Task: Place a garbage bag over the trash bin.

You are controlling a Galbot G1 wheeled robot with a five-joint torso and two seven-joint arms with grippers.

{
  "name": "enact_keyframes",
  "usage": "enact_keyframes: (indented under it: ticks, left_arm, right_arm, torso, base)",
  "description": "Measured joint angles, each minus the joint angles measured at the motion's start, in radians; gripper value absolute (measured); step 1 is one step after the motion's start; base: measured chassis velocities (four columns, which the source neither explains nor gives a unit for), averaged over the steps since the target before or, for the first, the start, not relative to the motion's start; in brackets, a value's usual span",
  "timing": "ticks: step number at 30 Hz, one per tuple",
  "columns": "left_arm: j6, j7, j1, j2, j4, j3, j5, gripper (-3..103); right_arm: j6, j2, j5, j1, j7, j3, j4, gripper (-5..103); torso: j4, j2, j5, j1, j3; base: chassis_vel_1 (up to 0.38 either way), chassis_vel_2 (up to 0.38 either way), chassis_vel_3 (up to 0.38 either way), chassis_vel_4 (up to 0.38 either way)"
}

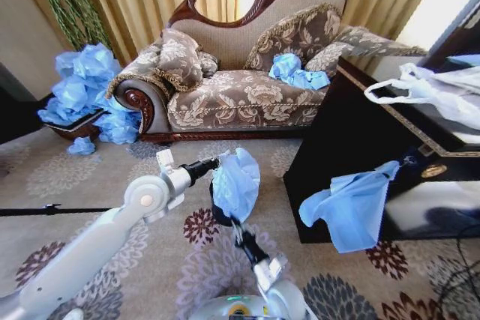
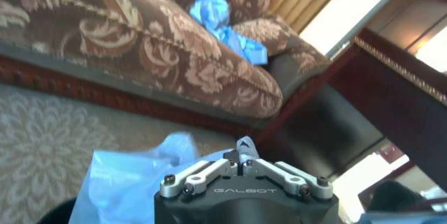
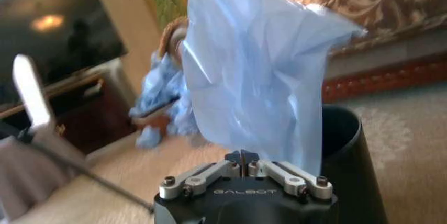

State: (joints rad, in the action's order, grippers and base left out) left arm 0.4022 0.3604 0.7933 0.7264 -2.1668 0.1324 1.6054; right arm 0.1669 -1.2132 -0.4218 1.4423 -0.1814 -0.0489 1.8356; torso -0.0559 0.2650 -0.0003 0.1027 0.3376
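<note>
The left arm holds the garbage bag (image 1: 235,182) up in the air above the trash bin (image 1: 220,215), which stands on the carpet (image 1: 90,170) in front of the sofa (image 1: 240,95). In the head view the bag hides most of the bin; only a dark part of it shows under the blue plastic. In the right wrist view the bin's round black rim (image 3: 346,130) is open, and the bag hangs just beside and above it.

The left gripper (image 1: 217,162) comes from the robot's left and its fingers are pressed together on the upper edge of the bag. The right gripper (image 1: 234,224) comes from below, and its fingers (image 3: 241,162) are also closed, near a lower part of the plastic but not holding it.

I judge that the step in hand is to open the bag's mouth and bring it down around the rim. For this it is good when the two grippers both hold the bag and pull apart gently, so that the mouth becomes wider than the rim, and then go down together, one on each side of the bin. The plastic is thin and crinkly, so a hard pull may tear it or make it slip from the fingers. The bin looks light and may tip if the bag drags on one side only.

Another blue bag (image 1: 352,204) hangs from the dark table (image 1: 337,148) on the robot's right and is not part of this step.
</note>
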Motion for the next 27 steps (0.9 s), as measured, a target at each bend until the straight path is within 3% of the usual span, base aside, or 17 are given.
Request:
enact_keyframes:
  ticks: [6, 15, 27]
  left_arm:
    - [0.000, -0.008, 0.018, 0.004, -0.013, 0.009, -0.003, 0]
    - [0.000, -0.007, 0.038, -0.003, -0.031, 0.019, -0.005, 0]
    - [-0.018, 0.048, -0.117, 0.020, -0.010, -0.053, 0.038, 0]
  right_arm:
    - [0.018, 0.047, -0.001, -0.019, -0.063, -0.070, -0.042, 0]
    - [0.034, 0.084, 0.018, -0.034, -0.117, -0.116, -0.055, 0]
    - [0.044, 0.115, 0.008, -0.068, -0.141, -0.101, -0.054, 0]
  torso:
    - [0.0003, 0.000, -0.0024, 0.000, 0.000]
    - [0.0007, 0.000, -0.0028, 0.000, 0.000]
    - [0.0006, 0.000, -0.0031, 0.000, 0.000]
  base:
    - [0.000, 0.000, 0.000, 0.000]
    - [0.000, 0.000, 0.000, 0.000]
    - [0.000, 0.000, 0.000, 0.000]
